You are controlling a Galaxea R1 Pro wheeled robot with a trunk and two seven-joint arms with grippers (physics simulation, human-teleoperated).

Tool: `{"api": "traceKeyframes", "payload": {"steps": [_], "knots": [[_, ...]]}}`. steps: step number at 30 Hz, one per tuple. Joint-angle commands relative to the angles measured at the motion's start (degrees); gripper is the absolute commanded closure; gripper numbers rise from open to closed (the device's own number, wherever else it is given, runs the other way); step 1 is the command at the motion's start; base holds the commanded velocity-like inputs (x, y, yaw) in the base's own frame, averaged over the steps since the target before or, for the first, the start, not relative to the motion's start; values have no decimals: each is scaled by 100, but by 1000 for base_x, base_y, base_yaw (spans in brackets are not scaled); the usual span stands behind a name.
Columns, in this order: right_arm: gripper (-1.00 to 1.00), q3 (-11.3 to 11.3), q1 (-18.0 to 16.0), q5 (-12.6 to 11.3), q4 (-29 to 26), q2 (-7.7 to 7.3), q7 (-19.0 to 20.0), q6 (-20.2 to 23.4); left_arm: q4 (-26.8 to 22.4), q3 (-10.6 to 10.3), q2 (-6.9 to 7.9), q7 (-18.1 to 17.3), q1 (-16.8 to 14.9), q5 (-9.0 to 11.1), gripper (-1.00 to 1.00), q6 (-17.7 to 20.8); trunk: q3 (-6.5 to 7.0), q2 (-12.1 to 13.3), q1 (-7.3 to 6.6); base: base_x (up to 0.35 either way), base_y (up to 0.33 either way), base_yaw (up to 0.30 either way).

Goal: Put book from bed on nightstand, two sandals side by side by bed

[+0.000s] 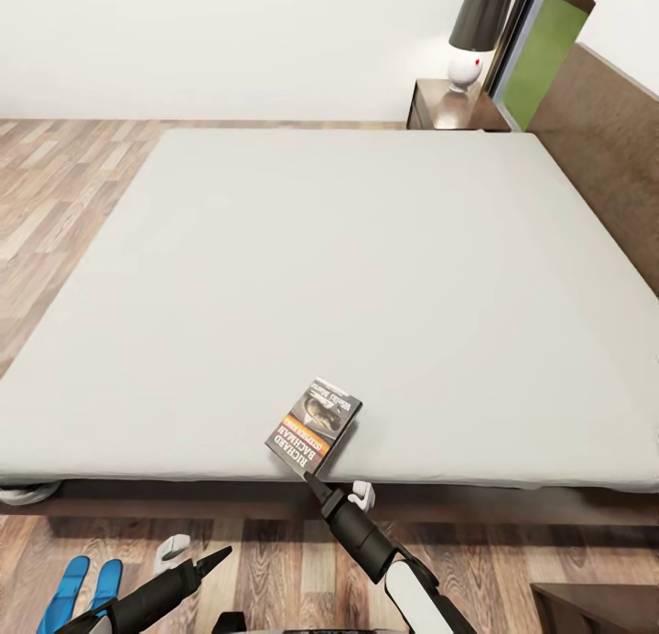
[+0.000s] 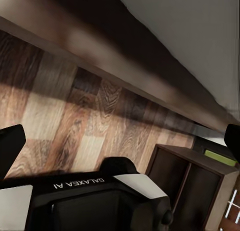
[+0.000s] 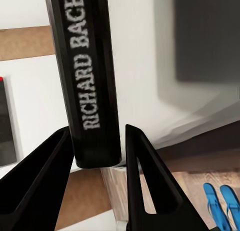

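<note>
Right gripper (image 3: 97, 161): black fingers (image 3: 145, 181) straddle the spine end of the book (image 3: 87, 76); whether they clamp it cannot be told. Left gripper (image 1: 197, 556): fingers parted, grasping nothing, above the floor (image 1: 265, 561). The book's long axis runs from 7 to 1 o'clock at the near edge of the bed (image 1: 320, 250). Nightstand (image 1: 448, 108) stands at the bed's 1 o'clock, sandals (image 1: 82, 588) at its 7 o'clock. Spine reads "RICHARD BACH"; the robot's body (image 2: 80, 183) reads "GALAXEA AI".
</note>
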Motion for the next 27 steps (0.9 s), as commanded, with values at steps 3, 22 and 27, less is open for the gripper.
{"api": "traceKeyframes", "payload": {"steps": [3,22,27], "knots": [[100,-3,-2,-59,-2,0,13,45,1,11,0,-22,-2,23,-100,60,52,120,-67,0,0,0],[100,18,0,-5,-1158,-735,24,2954,2,3,-1,-30,-2,16,-100,52,393,882,-484,0,0,0],[100,60,37,5,-1186,-2110,457,3181,8,2,-4,-33,-2,6,-100,51,483,1083,-594,0,0,0]]}}
